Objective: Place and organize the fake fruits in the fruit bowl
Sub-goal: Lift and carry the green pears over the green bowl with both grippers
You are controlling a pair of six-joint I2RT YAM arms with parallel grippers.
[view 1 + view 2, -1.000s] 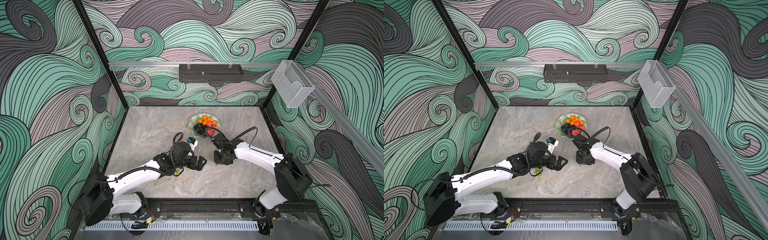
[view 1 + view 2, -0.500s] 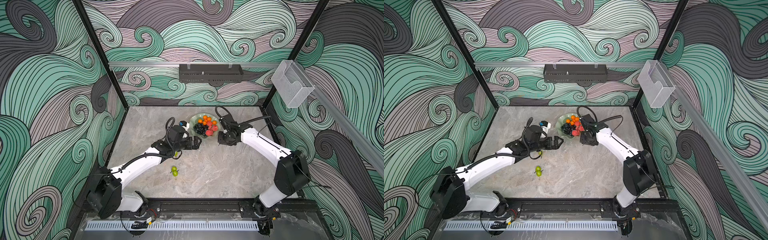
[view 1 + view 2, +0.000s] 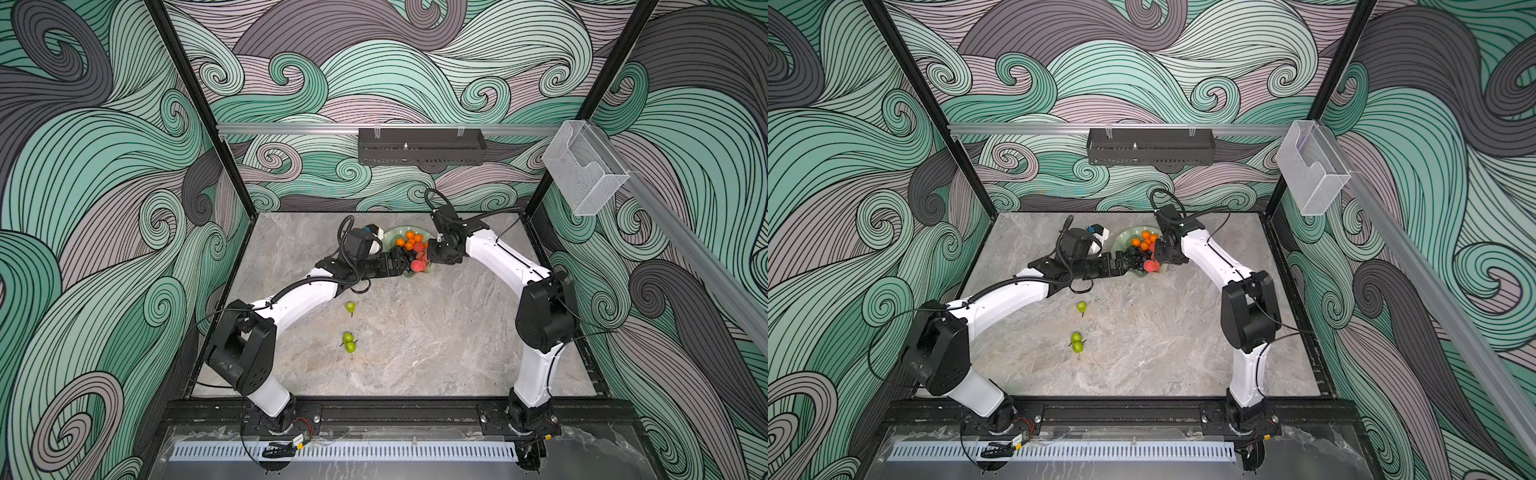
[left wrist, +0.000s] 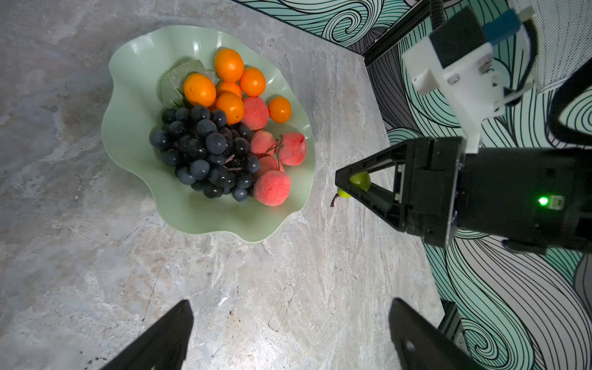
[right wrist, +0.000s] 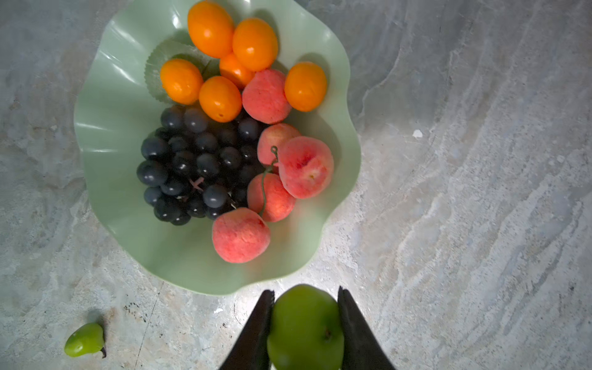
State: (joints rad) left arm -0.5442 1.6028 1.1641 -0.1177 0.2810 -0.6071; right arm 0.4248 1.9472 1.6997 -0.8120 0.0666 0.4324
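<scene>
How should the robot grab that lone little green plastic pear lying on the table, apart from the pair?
Probably from straight above, jaws closing across the fat belly of the small green plastic pear. It lies on its side on the grey marble table; the thin dark stem, pointing toward the front edge, looks too slight to hold.

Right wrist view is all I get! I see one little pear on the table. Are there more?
Observer: Yes. A top view shows three: one pear alone, and two pears touching, farther from the bowl.
Operator: What's the other pincer doing?
Observer: The left pincer is wide open and empty, close to the bowl.
Operator: Does my pear have a stem?
Observer: Yes. The held pear has a dark stem poking out past the right pincer tips.
</scene>
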